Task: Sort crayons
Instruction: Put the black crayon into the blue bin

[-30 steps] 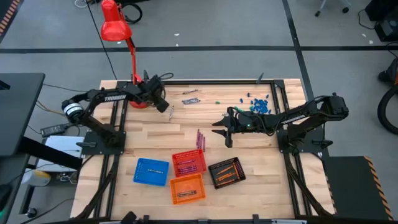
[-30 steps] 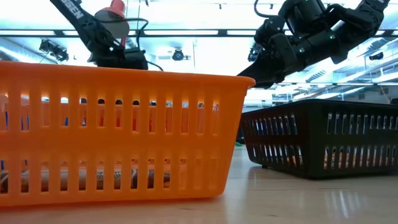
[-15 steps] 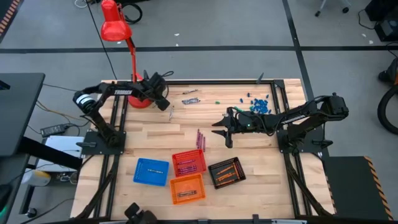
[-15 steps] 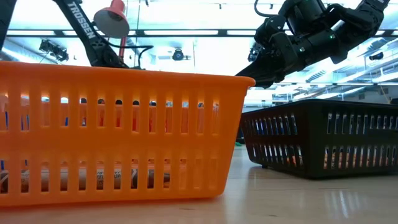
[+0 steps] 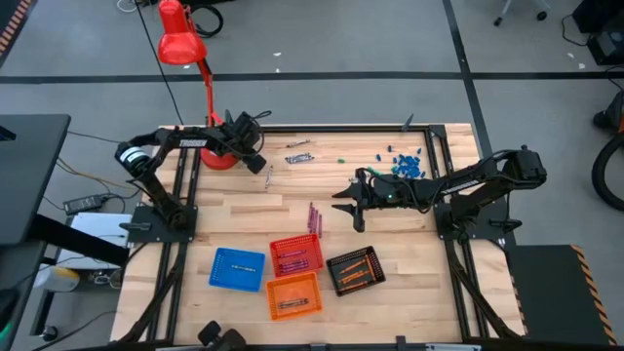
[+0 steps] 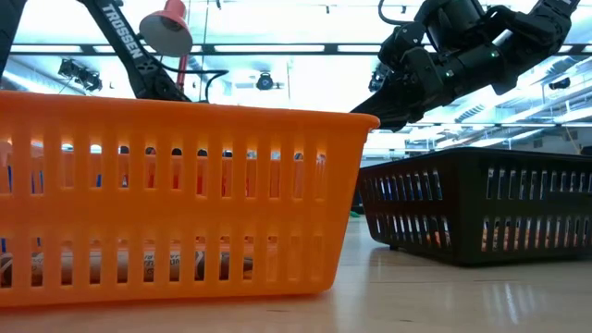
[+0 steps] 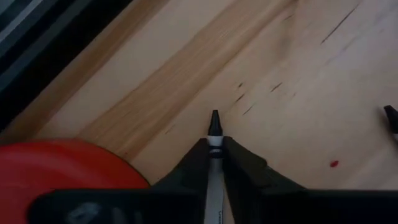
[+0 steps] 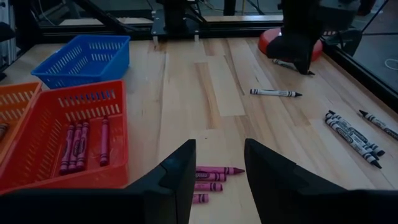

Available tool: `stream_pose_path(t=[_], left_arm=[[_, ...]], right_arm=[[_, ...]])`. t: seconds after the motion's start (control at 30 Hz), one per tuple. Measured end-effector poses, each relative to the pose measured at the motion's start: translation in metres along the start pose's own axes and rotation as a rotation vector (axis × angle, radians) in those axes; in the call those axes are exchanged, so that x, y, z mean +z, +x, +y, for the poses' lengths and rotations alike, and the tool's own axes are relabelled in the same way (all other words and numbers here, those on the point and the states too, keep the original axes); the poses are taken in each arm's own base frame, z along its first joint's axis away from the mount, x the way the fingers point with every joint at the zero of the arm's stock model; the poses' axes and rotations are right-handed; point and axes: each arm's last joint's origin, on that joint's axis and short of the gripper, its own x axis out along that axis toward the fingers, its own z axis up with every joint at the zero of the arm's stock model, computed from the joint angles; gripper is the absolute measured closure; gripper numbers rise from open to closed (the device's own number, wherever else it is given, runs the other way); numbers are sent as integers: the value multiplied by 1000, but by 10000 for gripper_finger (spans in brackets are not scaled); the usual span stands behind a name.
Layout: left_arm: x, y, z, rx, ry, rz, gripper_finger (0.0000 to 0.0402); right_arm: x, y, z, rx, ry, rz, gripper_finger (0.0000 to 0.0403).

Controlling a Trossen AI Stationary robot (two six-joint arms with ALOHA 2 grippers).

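Note:
My left gripper stands at the table's far left, beside the red lamp base, shut on a grey crayon with a black tip. Another grey crayon lies alone nearby, and several more lie in a bunch farther right. A few magenta crayons lie on the wood just in front of my right gripper, which hovers open at mid-table. Magenta crayons lie in the red tray, and others lie in the orange tray and the black tray. My left gripper pinches the grey crayon between its two fingers, just behind the black tip. The fingers slant steeply down from above and run along the crayon, whose tip sticks out past them. Whether the crayon is off the wood, I cannot tell.
A blue tray sits left of the red one near the front. Small blue and green bits are scattered at the far right. The red lamp rises over the far left corner. Bare wood lies between the trays and the far crayons.
My left arm has swung a little toward the far edge and its gripper has gone down beside the lamp base, dropping out of sight behind the orange tray in the low view.

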Motion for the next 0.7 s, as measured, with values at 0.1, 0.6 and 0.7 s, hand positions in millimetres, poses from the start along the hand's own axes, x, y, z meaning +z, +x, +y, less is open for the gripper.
stream_pose_path(t=[0.1,0.6,0.7], left_arm=[[0,0,0,-2,9,3,384],[-7,-51,-23,-88,109,-25,376],[-9,-66,-34,-144,133,-44,375]], right_arm=[[0,0,0,0,0,0,262],[-1,0,1,2,-1,10,262],[-1,0,1,3,-1,9,262]])
